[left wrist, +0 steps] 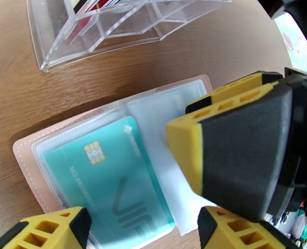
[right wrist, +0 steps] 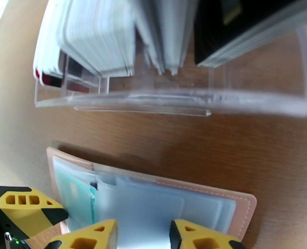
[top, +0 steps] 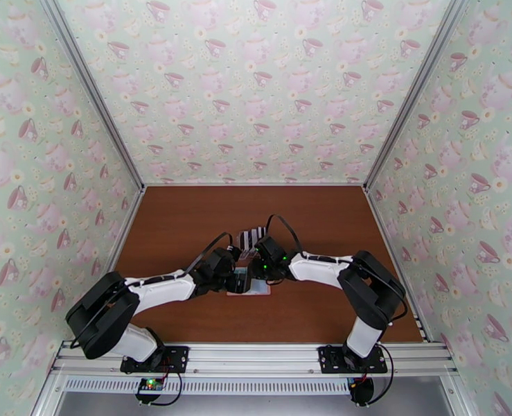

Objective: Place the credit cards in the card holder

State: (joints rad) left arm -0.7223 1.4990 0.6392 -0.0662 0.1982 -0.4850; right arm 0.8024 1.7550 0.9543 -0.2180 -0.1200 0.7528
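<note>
- Card holder (left wrist: 28, 154) (right wrist: 240, 204) (top: 259, 290): a pink folding wallet with stitched edges, lying opened flat on the table (top: 186, 223) at the middle, just on the near side of the clear plastic rack. Its transparent pockets are facing up.
- Teal credit card (left wrist: 111, 179) (right wrist: 72, 198): a card with a gold chip and large "VIP" lettering, sitting inside a pocket on one half of the card holder, under the clear film.
- The other half of the card holder is showing a pale, see-through pocket leaf. Whether a card is lying in it cannot be told.
- Left gripper (left wrist: 143, 231): hovering over the card holder's teal half with its jaws standing wide apart and nothing between them. One of its fingers (right wrist: 24, 208) is showing beside the card holder's end in the right wrist view.
- Right gripper (right wrist: 143, 237): hanging low over the pale pocket half, its jaws parted and gripping nothing. Its yellow, black-padded finger (left wrist: 186, 154) is reaching in over that half in the left wrist view.
- Clear plastic rack (left wrist: 111, 34) (right wrist: 174, 100) (top: 251, 237): standing on the table just beyond the card holder, apart from it.
- White credit cards (right wrist: 99, 34) and a black credit card (right wrist: 236, 30): standing on edge in the rack's slots.
- Left arm (top: 159, 286) and right arm (top: 325, 266): both are reaching inward, meeting over the card holder.
</note>
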